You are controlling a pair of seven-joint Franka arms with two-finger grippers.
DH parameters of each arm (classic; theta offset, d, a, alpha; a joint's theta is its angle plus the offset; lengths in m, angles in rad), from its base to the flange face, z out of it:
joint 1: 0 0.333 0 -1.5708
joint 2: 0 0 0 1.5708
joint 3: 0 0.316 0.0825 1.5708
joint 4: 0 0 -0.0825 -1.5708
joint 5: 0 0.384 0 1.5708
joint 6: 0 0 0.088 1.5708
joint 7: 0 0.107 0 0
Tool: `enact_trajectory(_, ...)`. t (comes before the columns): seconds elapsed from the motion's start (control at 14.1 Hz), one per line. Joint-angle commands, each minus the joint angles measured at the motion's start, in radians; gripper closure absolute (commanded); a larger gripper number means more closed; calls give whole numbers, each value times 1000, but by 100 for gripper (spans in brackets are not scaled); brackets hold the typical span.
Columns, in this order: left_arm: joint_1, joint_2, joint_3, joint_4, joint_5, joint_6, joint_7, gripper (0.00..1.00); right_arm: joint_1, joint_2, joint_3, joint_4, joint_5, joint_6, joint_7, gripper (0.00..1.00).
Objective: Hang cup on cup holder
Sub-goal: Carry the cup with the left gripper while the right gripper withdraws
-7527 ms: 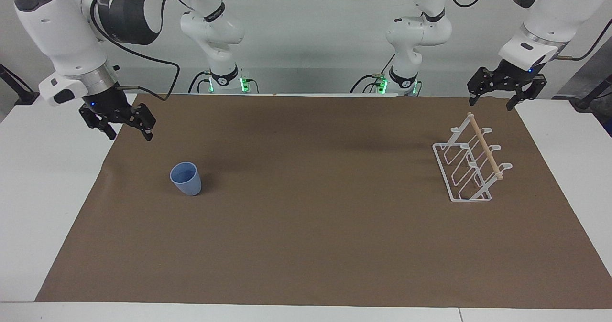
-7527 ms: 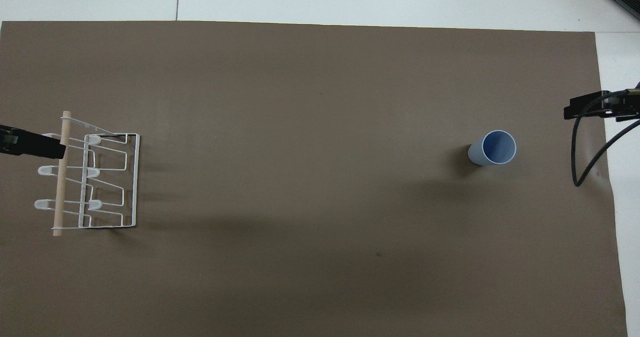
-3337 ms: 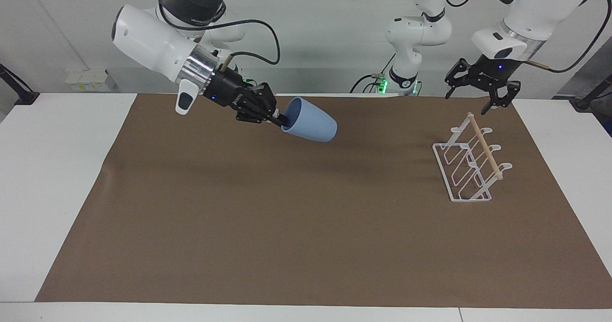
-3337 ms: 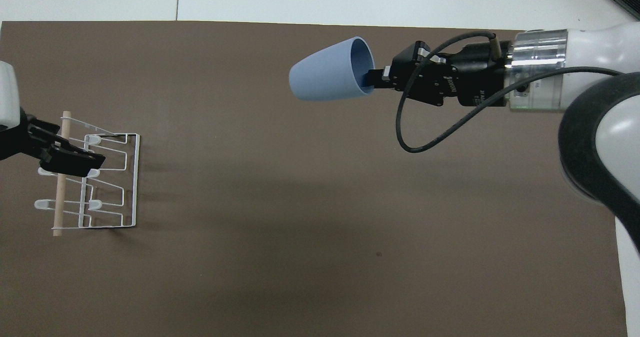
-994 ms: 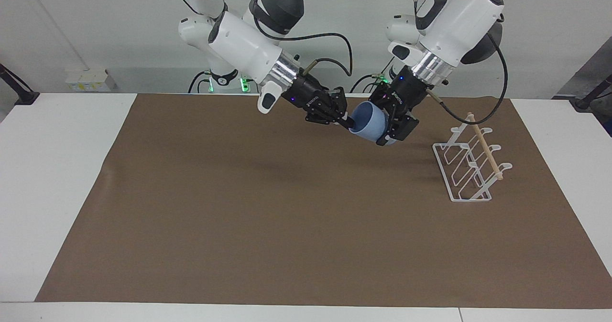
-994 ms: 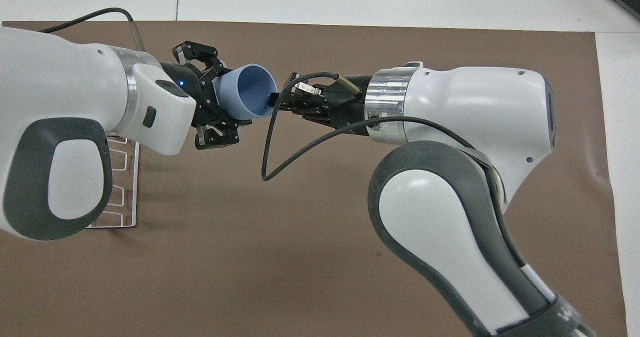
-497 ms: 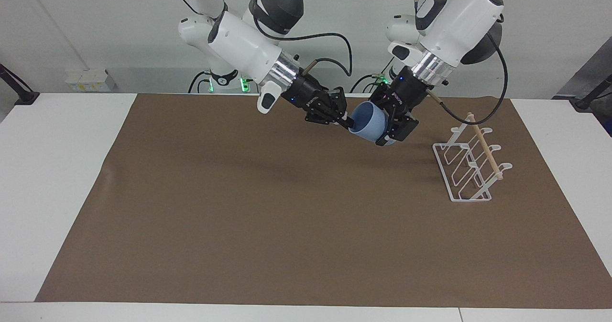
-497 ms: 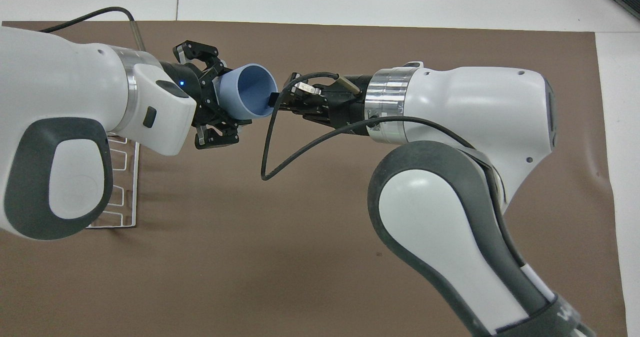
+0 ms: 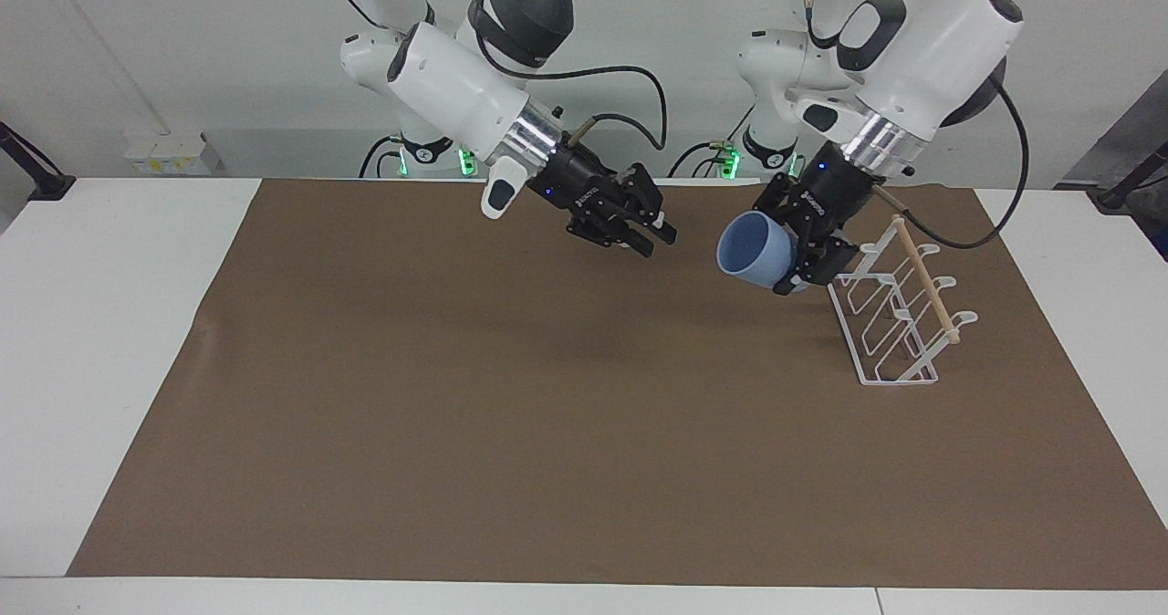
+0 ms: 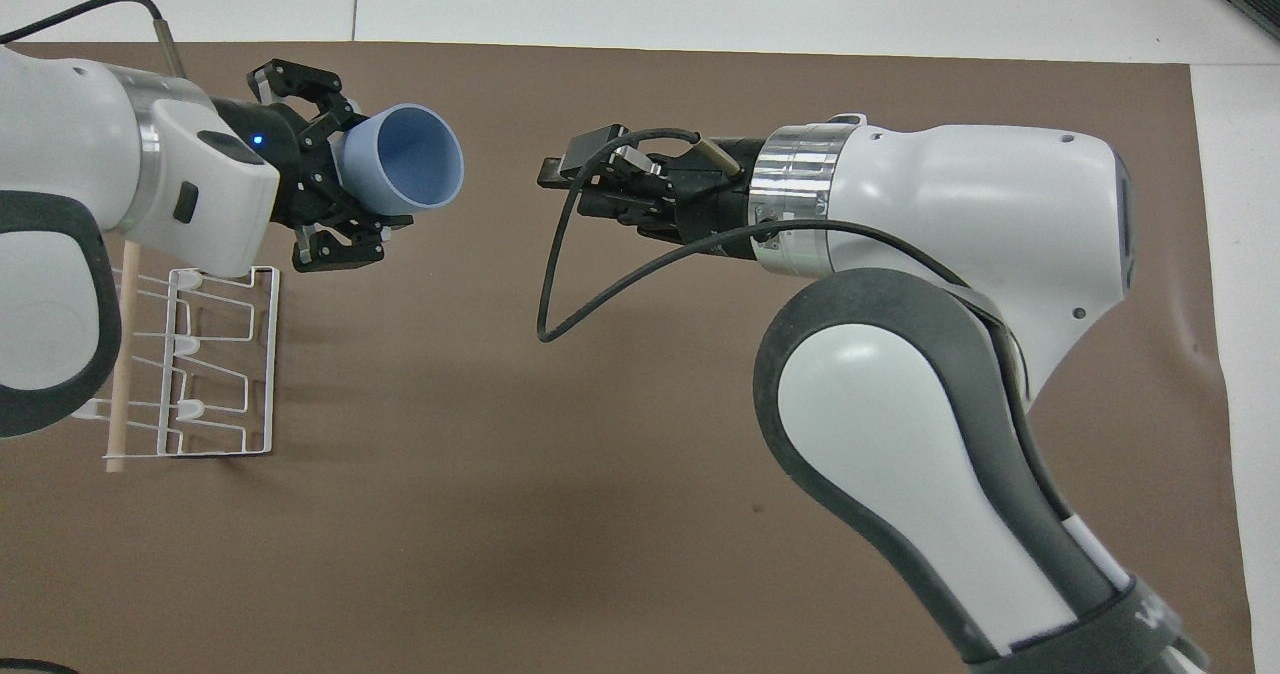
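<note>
Since half a second ago the two arms have pulled apart: the cup [image 9: 754, 250] has gone with the left gripper [image 9: 801, 264], which is clamped on its base, and the right gripper [image 9: 655, 234] has let go, fingers spread. The cup hangs in the air on its side, mouth toward the right gripper at its 9 o'clock in the facing view. The rack [image 9: 892, 309] sits just beside the cup, at its 4 o'clock, on the brown mat [image 9: 511, 432].

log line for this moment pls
phase: post-handover | left gripper: shut on cup, beside cup holder | right gripper: open, holds nothing, over mat | cup: not yet hung
</note>
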Motion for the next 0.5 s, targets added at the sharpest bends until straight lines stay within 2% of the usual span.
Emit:
enact_trajectory(0.0,41,-10,-6,-2,132,-38,9,100,-36,6,5,9,-21,6,-31,69)
enact_trajectory(0.07,51,-11,-6,2,198,-55,9,100,-56,9,5,9,-38,0,-54,94)
enact_trajectory(0.14,62,-11,-6,15,258,-70,9,100,-81,9,5,8,-62,-10,-59,100)
enact_trajectory(0.28,76,-10,-6,21,372,-70,9,100,-116,13,5,6,-134,-28,-59,100)
enact_trajectory(0.43,75,-10,-6,19,540,-70,6,100,-159,15,5,8,-237,-63,-61,100)
